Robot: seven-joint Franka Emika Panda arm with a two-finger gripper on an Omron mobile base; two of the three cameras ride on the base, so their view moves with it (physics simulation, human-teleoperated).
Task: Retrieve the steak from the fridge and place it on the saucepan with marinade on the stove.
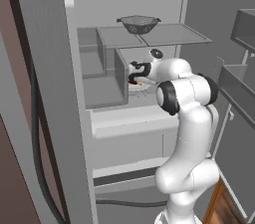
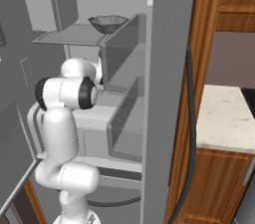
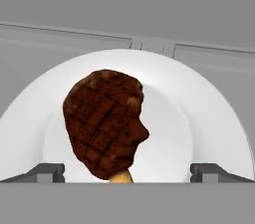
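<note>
1. In the hand view, nearest the camera, the end effector (image 3: 127,172) is seen with its two dark fingertips (image 3: 46,172) spread wide at 8 and 4 o'clock; nothing is held between them.
2. The fridge (image 1: 50,93) is seen standing open, and the arm is reached into it over a grey shelf (image 1: 144,36) level; a mesh colander (image 1: 139,23) sits on the upper shelf at 12 o'clock from the wrist.
3. A white plate (image 3: 209,118) lies on the shelf in front of the hand, its rim arching from 9 through 12 to 3 o'clock.
4. The steak (image 3: 104,121) lies on that plate, left of centre, a dark cross-hatched lump with a pale bone stub at its 6 o'clock end, closer to the left fingertip than to the right.
5. The step in hand is judged to be the approach for the grasp. It would be done well if the hand were shifted toward 9 o'clock until the meat sits midway between the fingertips, then lowered so the pads straddle its thick middle rather than the narrow stub.
6. The plate rim should be cleared by both fingertips before closing, or the plate may be dragged or tipped.
7. A straight lift and withdrawal is advised, so the shelf above is not struck.
</note>
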